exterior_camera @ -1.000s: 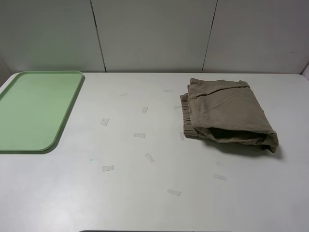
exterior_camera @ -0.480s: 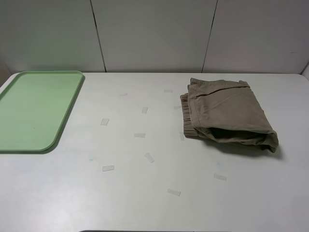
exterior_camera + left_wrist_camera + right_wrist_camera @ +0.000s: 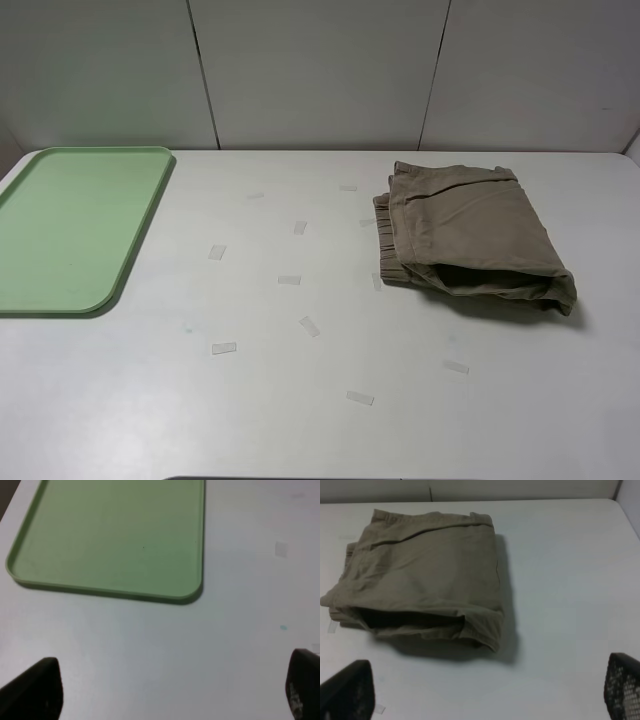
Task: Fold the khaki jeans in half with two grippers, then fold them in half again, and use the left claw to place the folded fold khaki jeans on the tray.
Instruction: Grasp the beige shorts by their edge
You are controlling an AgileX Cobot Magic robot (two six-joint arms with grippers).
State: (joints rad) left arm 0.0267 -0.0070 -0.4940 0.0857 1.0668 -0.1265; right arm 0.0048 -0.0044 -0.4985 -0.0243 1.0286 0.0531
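White table (image 3: 300, 400), tray (image 3: 60, 230) cropped, left gripper (image 3: 167, 690) and right gripper (image 3: 485, 690) spread wide, mostly offscreen

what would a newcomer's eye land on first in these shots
The folded tan-khaki cotton shorts stand out first, a soft bundle lying on the right half of the white table. Next comes the pale mint-green rectangular plastic tray at the table's far left edge, well apart from the shorts. Small clear tape scraps dot the tabletop between the two.
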